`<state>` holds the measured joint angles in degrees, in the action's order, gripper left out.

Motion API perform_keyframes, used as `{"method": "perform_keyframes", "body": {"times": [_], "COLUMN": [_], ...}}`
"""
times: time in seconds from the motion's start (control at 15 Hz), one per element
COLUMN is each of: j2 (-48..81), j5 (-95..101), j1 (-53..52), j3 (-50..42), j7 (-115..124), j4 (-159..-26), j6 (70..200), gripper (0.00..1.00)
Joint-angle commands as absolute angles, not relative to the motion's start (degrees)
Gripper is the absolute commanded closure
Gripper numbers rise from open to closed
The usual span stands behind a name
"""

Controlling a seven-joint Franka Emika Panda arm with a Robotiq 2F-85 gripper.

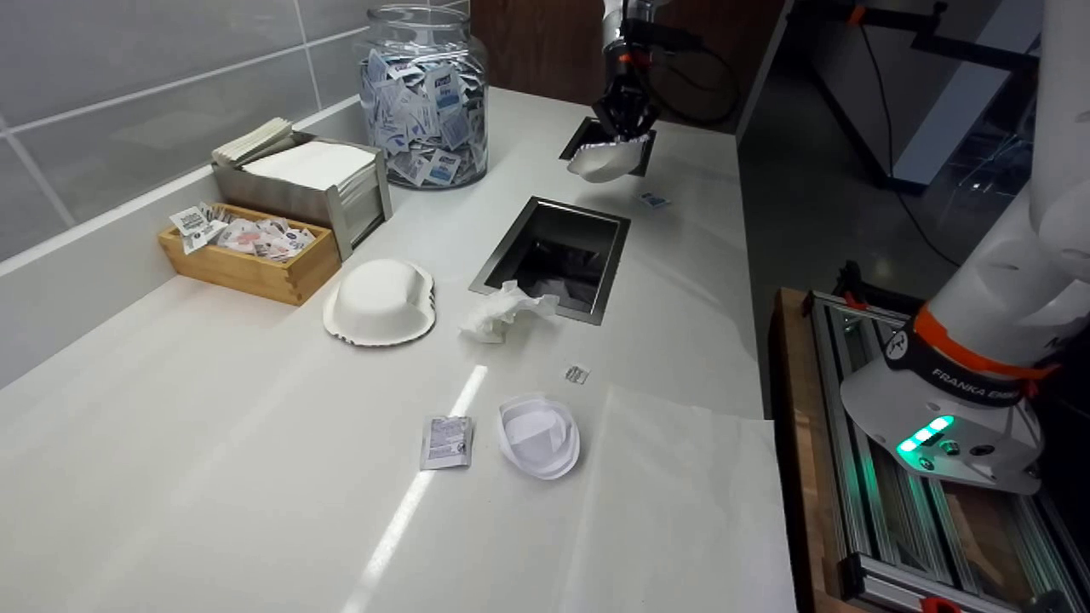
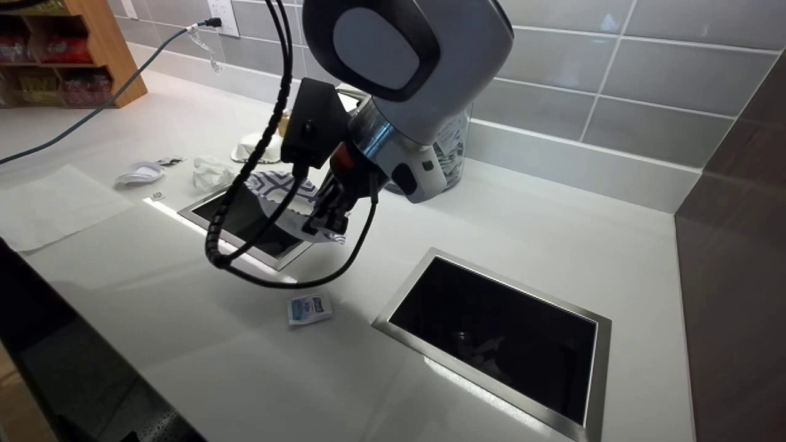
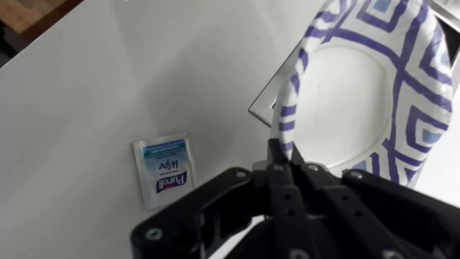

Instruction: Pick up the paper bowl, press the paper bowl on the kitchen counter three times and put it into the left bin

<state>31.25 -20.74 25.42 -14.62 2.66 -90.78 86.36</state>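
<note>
My gripper is shut on the rim of the paper bowl, which is whitish outside with a purple and blue pattern inside. The bowl hangs tilted above the off-white kitchen counter. The held bowl and gripper show in both exterior views. A steel-framed bin opening lies left in an exterior view, partly hidden by the arm, cables and bowl. Its frame corner shows beside the bowl in the wrist view. A right bin opening lies apart from the bowl.
A Purell wipe packet lies between the openings. An upturned white bowl, crumpled tissue, white lid-like piece and grey packet lie on the counter. A glass jar, napkin holder and wooden box line the wall.
</note>
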Motion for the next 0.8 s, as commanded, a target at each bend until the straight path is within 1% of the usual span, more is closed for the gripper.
{"method": "perform_keyframes", "body": {"times": [0.0,0.27,0.73], "j2": [38.02,42.73,47.98], "j5": [-25.22,-27.97,-30.51], "j1": [27.75,29.56,31.83], "j3": [-14.25,-14.61,-13.81], "j7": [8.56,12.79,15.19], "j4": [-83.17,-79.01,-73.94], "j6": [78.8,74.78,73.92], "gripper": [0.99,0.99,0.99]}}
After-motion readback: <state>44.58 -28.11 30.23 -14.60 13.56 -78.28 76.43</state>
